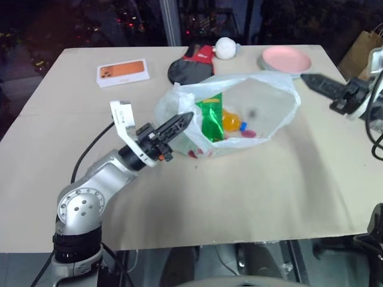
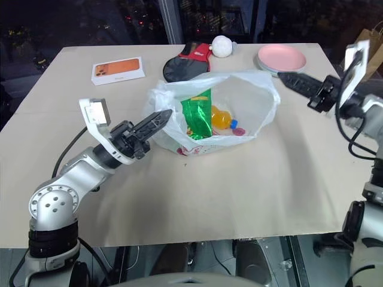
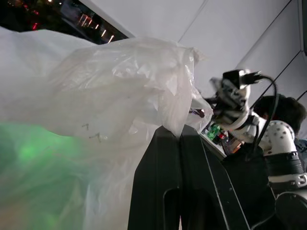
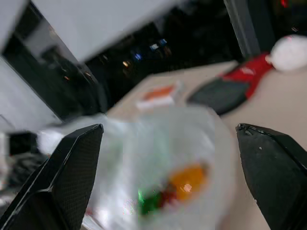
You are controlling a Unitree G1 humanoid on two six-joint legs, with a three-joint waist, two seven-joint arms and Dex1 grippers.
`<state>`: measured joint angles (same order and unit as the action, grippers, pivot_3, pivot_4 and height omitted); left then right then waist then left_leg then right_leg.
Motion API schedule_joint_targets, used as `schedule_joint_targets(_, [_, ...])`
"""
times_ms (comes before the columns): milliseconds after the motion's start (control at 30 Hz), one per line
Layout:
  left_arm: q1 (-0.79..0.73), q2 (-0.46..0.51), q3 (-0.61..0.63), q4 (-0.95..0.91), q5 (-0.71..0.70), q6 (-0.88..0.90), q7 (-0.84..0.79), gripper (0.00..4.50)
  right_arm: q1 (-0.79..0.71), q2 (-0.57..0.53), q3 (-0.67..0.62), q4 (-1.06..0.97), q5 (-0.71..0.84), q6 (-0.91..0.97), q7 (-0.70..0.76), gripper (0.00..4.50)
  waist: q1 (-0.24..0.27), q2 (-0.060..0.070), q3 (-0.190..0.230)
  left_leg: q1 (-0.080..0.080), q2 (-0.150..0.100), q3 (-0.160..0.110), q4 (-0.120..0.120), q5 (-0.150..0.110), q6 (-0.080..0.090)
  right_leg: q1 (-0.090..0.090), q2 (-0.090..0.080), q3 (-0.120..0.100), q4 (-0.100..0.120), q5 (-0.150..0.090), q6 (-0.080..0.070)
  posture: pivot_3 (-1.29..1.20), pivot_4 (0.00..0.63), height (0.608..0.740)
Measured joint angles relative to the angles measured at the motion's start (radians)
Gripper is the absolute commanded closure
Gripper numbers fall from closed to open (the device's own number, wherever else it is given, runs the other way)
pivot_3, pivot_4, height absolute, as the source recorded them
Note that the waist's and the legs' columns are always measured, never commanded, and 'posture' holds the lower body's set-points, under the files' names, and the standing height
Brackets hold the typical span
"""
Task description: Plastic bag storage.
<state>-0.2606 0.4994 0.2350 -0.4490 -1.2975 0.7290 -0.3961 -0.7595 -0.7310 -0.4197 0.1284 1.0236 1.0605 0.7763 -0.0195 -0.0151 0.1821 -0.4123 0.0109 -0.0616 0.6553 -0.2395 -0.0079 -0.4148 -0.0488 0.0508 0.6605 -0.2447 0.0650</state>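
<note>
- Left gripper (image 1: 182, 121), jaws fully closed, pinching the left rim of the thin translucent white crinkly plastic bag (image 1: 263, 98).
- Bag sitting mid-table, mouth gaping, holding a green snack packet (image 1: 210, 116) and an orange bottle (image 1: 232, 121).
- Right gripper (image 2: 293, 81) hovering spread wide, empty, just right of the bag.
- Probably opening or gathering the bag; next calling for a grip on the right rim.

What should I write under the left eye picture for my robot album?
Left gripper pinches the open plastic bag of snacks while the open right gripper waits nearby.
</note>
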Motion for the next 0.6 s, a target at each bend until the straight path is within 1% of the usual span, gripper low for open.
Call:
schedule_joint_targets(200, [0.000, 0.000, 0.000, 0.000, 0.000, 0.000, 0.000, 4.50, 0.057, 0.013, 0.029, -0.124, 0.077, 0.078, 0.000, 0.01, 0.003, 0.000, 0.000, -0.001, 0.000, 0.000, 0.000, 0.000, 0.000, 0.000, -0.001, 0.000, 0.000, 0.000, 0.000, 0.00, 0.150, 0.740])
schedule_joint_targets(367, [0.000, 0.000, 0.000, 0.000, 0.000, 0.000, -0.001, 4.50, 0.082, 0.009, 0.124, -0.184, 0.006, 0.058, -0.019, 0.01, 0.003, 0.000, 0.000, 0.000, 0.000, 0.000, 0.000, 0.000, 0.000, 0.000, 0.000, 0.000, 0.000, 0.000, 0.000, 0.00, 0.150, 0.740])
schedule_joint_targets(500, [-0.001, 0.000, -0.001, 0.000, 0.001, 0.000, -0.003, 4.50, 0.083, 0.028, 0.136, -0.198, 0.018, 0.058, -0.019, 0.01, 0.003, 0.000, 0.000, 0.000, 0.000, 0.000, 0.000, 0.000, 0.000, 0.000, 0.000, 0.000, 0.000, 0.000, 0.000, 0.00, 0.150, 0.740])
schedule_joint_targets(533, [-0.001, 0.000, -0.001, 0.000, 0.001, 0.000, -0.003, 4.50, 0.083, 0.030, 0.136, -0.205, 0.024, 0.060, -0.019, 0.25, 0.003, 0.000, 0.000, 0.000, 0.000, 0.000, 0.000, 0.000, 0.000, 0.000, 0.000, 0.000, 0.000, 0.000, 0.000, 0.00, 0.150, 0.740])
schedule_joint_targets(600, [-0.001, 0.000, -0.001, 0.000, 0.002, 0.000, -0.003, 4.50, 0.081, 0.033, 0.136, -0.215, 0.041, 0.063, -0.020, 0.87, 0.003, 0.000, 0.000, -0.001, 0.000, 0.000, 0.000, 0.000, 0.000, 0.000, 0.000, 0.000, 0.000, 0.000, 0.000, 0.00, 0.150, 0.740])
